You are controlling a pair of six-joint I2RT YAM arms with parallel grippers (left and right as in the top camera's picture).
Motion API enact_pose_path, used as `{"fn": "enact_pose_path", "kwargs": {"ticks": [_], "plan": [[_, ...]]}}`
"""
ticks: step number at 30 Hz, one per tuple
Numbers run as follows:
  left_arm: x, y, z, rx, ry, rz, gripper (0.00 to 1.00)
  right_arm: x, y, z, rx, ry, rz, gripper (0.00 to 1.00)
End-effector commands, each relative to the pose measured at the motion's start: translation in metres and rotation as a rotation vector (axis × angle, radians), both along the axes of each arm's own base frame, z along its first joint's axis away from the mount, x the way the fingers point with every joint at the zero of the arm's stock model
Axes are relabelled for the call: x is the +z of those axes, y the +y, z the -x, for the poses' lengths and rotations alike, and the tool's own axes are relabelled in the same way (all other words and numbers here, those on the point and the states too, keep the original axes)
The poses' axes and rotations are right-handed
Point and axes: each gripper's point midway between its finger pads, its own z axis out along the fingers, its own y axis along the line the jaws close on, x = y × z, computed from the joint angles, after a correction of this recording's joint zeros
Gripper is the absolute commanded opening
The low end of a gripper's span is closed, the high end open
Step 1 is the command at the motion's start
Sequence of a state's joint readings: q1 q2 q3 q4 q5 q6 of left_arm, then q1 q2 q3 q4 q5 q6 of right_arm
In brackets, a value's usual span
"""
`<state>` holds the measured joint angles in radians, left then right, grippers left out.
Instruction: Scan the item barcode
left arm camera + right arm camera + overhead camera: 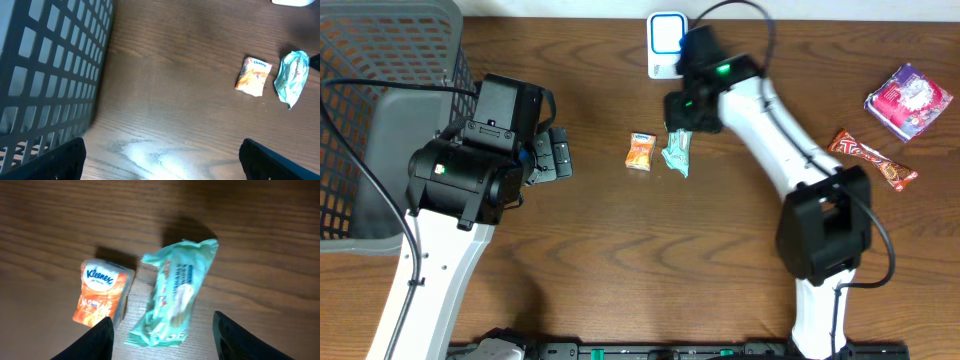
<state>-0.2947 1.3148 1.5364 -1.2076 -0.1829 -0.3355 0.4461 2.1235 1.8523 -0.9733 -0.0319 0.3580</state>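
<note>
Teal packet [172, 292]: print shows right-wrist only.

The right arm [770, 120] is reaching across the table [590, 60], and the right gripper [681, 127] is hanging directly over the upper end of a teal packet [678, 158], with its fingers hidden under the wrist. An orange pack [639, 151] is lying just left of the teal packet, a white scanner [663, 40] is standing at the far edge behind the gripper, and a purple packet [909, 100] and a red bar [872, 160] are lying well apart to the right. The left gripper [556, 155] is hovering over bare wood beside a mesh basket [380, 50], pointing toward the orange pack.
</note>
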Motion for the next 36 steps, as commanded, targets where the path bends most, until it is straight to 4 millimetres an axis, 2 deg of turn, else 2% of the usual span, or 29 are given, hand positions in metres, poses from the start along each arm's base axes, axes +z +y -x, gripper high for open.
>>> {"fn": "enact_pose_path", "kwargs": {"ticks": [1, 5, 6, 9, 13, 20, 25, 29, 33, 35, 36], "plan": [[0.002, 0.003, 0.0, 0.0, -0.003, -0.012, 0.98, 0.017, -0.009, -0.004, -0.137, -0.163, 0.221, 0.58], [0.002, 0.003, 0.0, 0.0, -0.003, -0.012, 0.98, -0.004, 0.01, 0.004, -0.101, -0.174, 0.3, 0.58], [0.002, 0.003, 0.0, 0.0, -0.003, -0.012, 0.98, -0.016, 0.016, 0.007, -0.085, -0.161, 0.319, 0.59], [0.002, 0.003, 0.0, 0.0, -0.003, -0.012, 0.98, -0.038, 0.021, 0.012, -0.064, -0.129, 0.348, 0.59], [0.002, 0.003, 0.0, 0.0, -0.003, -0.012, 0.98, -0.059, 0.012, 0.015, -0.061, -0.088, 0.405, 0.6], [0.002, 0.003, 0.0, 0.0, -0.003, -0.012, 0.98, -0.059, -0.013, 0.011, -0.087, -0.081, 0.481, 0.6], [0.002, 0.003, 0.0, 0.0, -0.003, -0.012, 0.98, -0.071, -0.022, 0.012, -0.087, -0.039, 0.487, 0.48], [0.002, 0.003, 0.0, 0.0, -0.003, -0.012, 0.98, -0.09, -0.014, 0.016, -0.033, 0.026, 0.428, 0.37], [0.002, 0.003, 0.0, 0.0, -0.003, -0.012, 0.98, -0.091, -0.008, 0.018, 0.009, 0.054, 0.387, 0.09], [0.002, 0.003, 0.0, 0.0, -0.003, -0.012, 0.98, -0.084, -0.006, 0.017, 0.018, 0.058, 0.351, 0.01], [0.002, 0.003, 0.0, 0.0, -0.003, -0.012, 0.98, -0.081, -0.004, 0.017, 0.028, 0.066, 0.317, 0.01]]}}
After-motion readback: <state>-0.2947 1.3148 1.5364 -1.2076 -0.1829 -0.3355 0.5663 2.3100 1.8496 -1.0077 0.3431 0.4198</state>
